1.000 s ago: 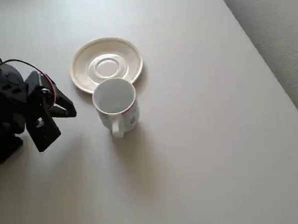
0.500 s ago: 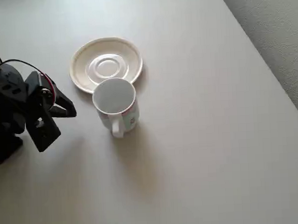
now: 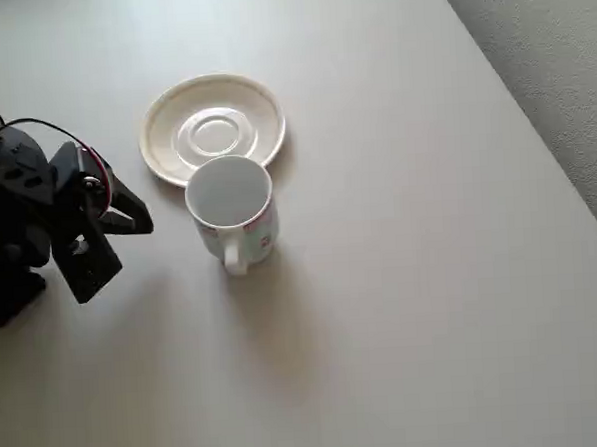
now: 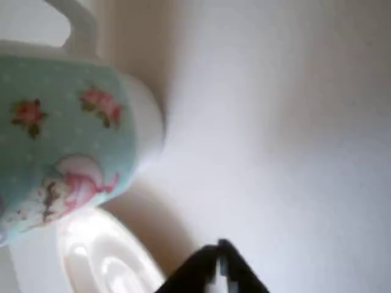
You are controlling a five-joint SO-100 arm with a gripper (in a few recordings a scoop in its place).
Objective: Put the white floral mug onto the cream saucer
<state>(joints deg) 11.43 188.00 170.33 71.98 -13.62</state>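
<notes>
As nothing has shifted over the last second, we log no progress | tool (image 3: 129,232) nearly closed, empty | white floral mug (image 3: 232,209) just right of it in the overhead view, on bench (image 3: 403,308) | cream saucer (image 3: 211,128) beyond, bare.

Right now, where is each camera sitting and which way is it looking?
Overhead view: sits above the table, looks straight down on the white floral mug beside the cream saucer; the black gripper shows at the left edge.
Wrist view: rides on the arm, low and tipped sideways, facing the mug from close; a dark fingertip shows at the bottom.
Both views share the mug, the saucer and the table.
</notes>
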